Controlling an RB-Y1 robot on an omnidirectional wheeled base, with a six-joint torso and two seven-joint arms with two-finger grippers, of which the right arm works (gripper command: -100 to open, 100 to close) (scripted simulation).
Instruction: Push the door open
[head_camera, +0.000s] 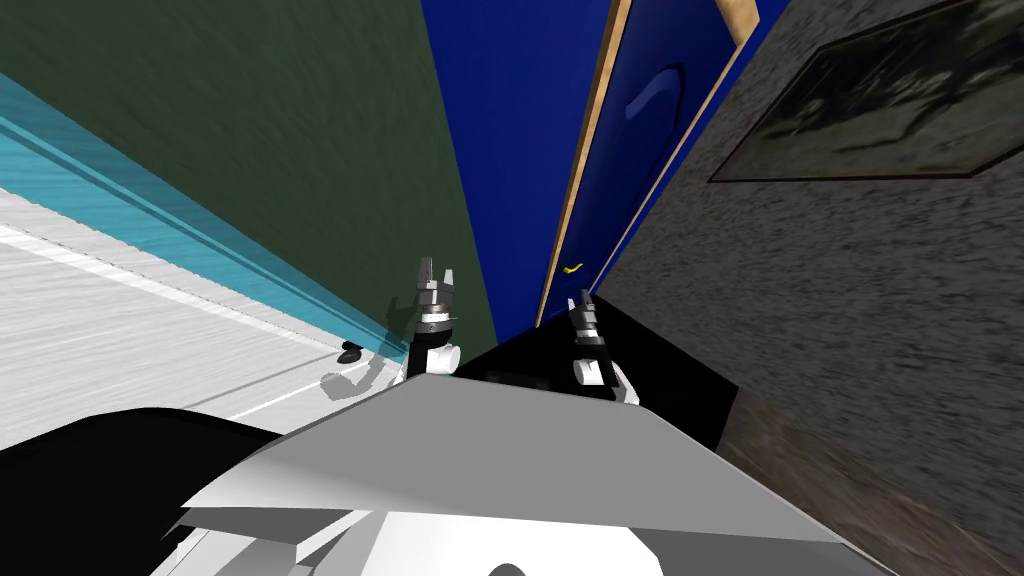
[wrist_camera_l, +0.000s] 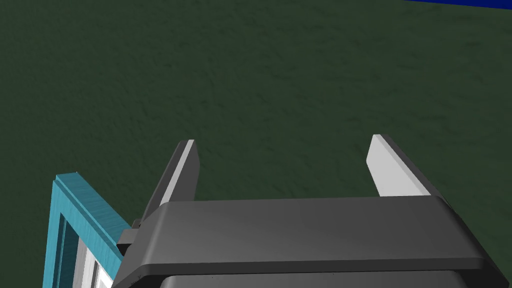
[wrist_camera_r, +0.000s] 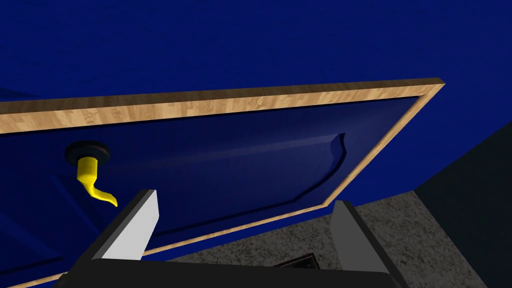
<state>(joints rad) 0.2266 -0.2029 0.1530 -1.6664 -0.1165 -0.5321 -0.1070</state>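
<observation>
1. Walls. On the robot's left you have a dark green wall (head_camera: 250, 120). On its right is a speckled grey wall (head_camera: 850, 300) w/ a dark framed picture (head_camera: 880, 100) on it. A blue wall (head_camera: 500, 150) runs between the two.
2. White panel. A white panel is set in the green wall. A teal frame (head_camera: 150, 215) runs along its edge.
3. Door. You find the door (head_camera: 650, 130) ahead and to the right, between the blue wall and the grey wall. It is blue, w/ a raised inner panel and a light wooden edging (wrist_camera_r: 200, 102) round its face. You cannot tell whether it stands ajar or closed.
4. Black area. In the head view a black area (head_camera: 660, 370) sits below the door, around the right forearm.
5. Right arm. The right gripper (wrist_camera_r: 245, 205) points at the door's face, approx. toward the raised panel. Its fingers are spread apart w/ nothing between them. Contact w/ the door cannot be read.
6. Left arm. The left gripper (wrist_camera_l: 285, 150) faces the green wall, near the teal frame's end. Its fingers are also spread apart and grip nothing.
7. Handle. The handle (wrist_camera_r: 92, 182) is a yellow lever on the door, near the wooden edging. In the right wrist view you see it just beside one finger of the right gripper, not touching it. It springs from a round black rosette (wrist_camera_r: 87, 151)
</observation>
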